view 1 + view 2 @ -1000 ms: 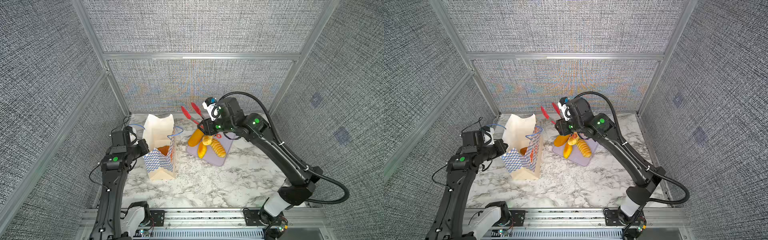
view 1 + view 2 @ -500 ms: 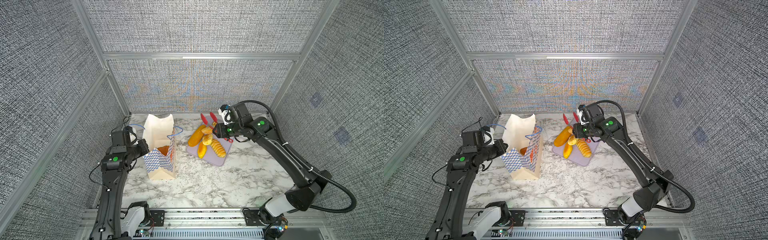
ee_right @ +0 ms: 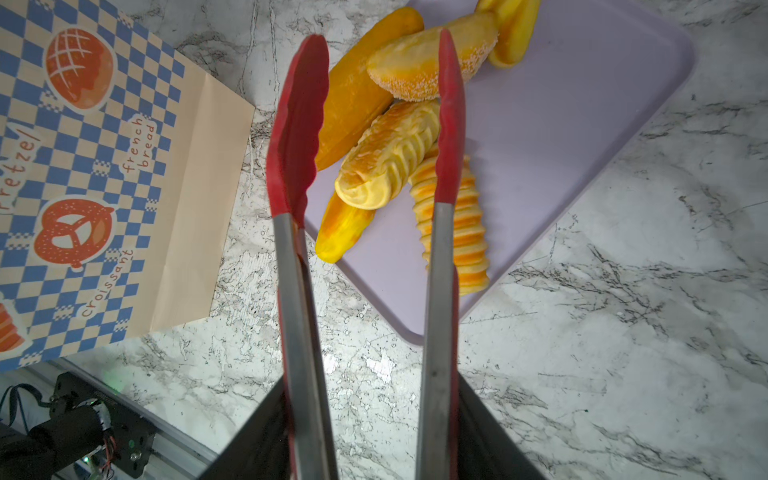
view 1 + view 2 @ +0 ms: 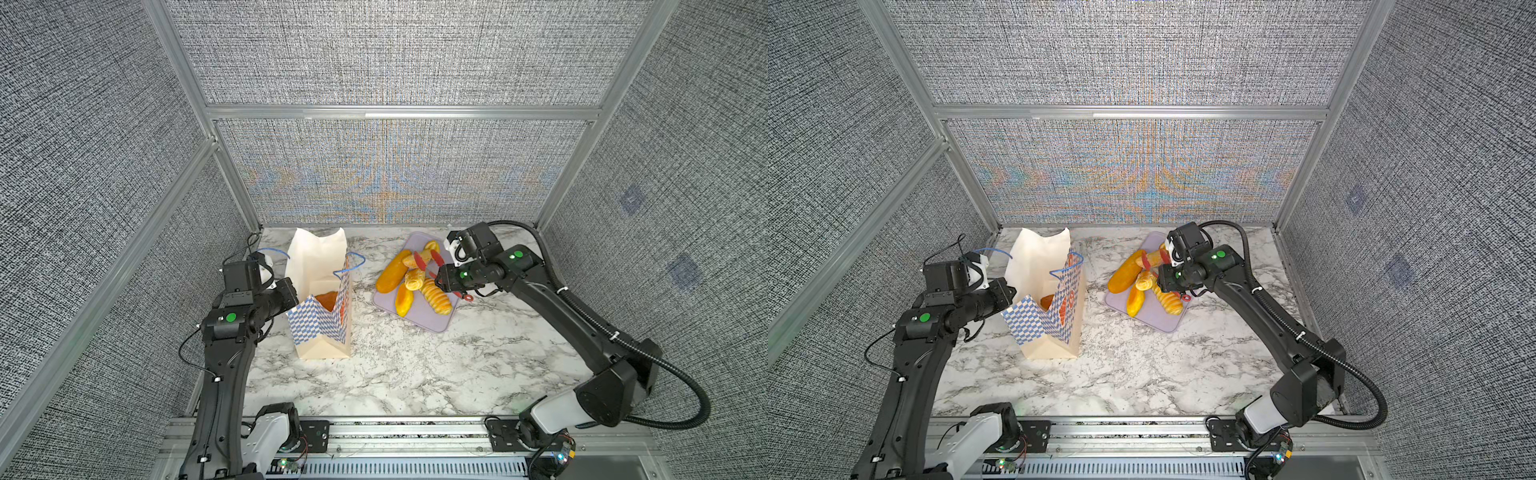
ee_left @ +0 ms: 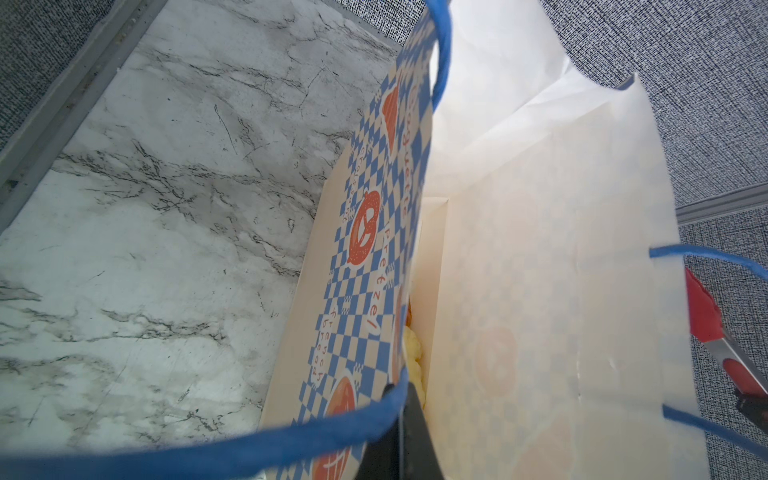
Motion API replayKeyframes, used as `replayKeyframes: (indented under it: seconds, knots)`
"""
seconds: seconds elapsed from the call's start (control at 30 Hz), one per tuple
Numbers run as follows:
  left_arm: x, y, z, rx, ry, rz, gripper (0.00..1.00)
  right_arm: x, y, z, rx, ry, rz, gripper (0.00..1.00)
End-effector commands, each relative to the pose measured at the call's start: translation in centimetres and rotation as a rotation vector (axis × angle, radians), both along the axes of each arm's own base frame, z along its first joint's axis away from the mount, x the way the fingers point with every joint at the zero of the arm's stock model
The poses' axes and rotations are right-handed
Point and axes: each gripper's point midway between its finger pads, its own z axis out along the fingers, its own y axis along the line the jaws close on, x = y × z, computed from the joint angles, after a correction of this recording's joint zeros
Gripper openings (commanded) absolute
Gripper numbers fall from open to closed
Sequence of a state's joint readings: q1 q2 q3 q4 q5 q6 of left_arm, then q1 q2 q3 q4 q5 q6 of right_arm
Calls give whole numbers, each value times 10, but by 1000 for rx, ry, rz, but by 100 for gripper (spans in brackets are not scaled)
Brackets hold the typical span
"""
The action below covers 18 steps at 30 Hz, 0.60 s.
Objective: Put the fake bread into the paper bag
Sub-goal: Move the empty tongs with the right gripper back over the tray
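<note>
The paper bag (image 4: 320,332) (image 4: 1050,332) stands open at the left, with at least two fake breads (image 4: 326,300) (image 4: 1047,301) inside. My left gripper (image 4: 291,299) (image 5: 407,432) is shut on the bag's near rim. Several more fake breads (image 4: 392,276) (image 3: 386,166) lie on a lavender tray (image 4: 428,322) (image 3: 561,124). My right gripper (image 4: 442,282) (image 3: 370,399) holds red tongs (image 4: 419,261) (image 3: 297,124). The tongs' spread tips hang over the pile, either side of a small ridged loaf; I cannot tell whether they touch it.
Marble tabletop (image 4: 415,374) inside grey fabric walls. The back wall is close behind the bag and tray. A metal rail (image 4: 395,432) runs along the front edge. The tongs' hanging ring (image 4: 468,297) sticks out over the tray's right edge.
My right arm has carried the tongs rightwards from beside the bag's mouth and down over the tray of bread. The left arm and bag have not moved.
</note>
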<state>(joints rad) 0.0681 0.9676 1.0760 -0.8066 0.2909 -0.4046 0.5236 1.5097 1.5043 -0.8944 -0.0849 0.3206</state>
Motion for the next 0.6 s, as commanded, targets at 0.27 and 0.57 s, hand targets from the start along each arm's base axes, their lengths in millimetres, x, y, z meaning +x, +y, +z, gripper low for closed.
replayKeyframes:
  seconds: [0.27,0.57]
  knots:
    - [3,-1,6,0,-24,-9,4,-2,11,-23,59,70,-18,55]
    - [4,-1,3,2,-19,-11,4,-7,-14,-34,6,83,-67,55]
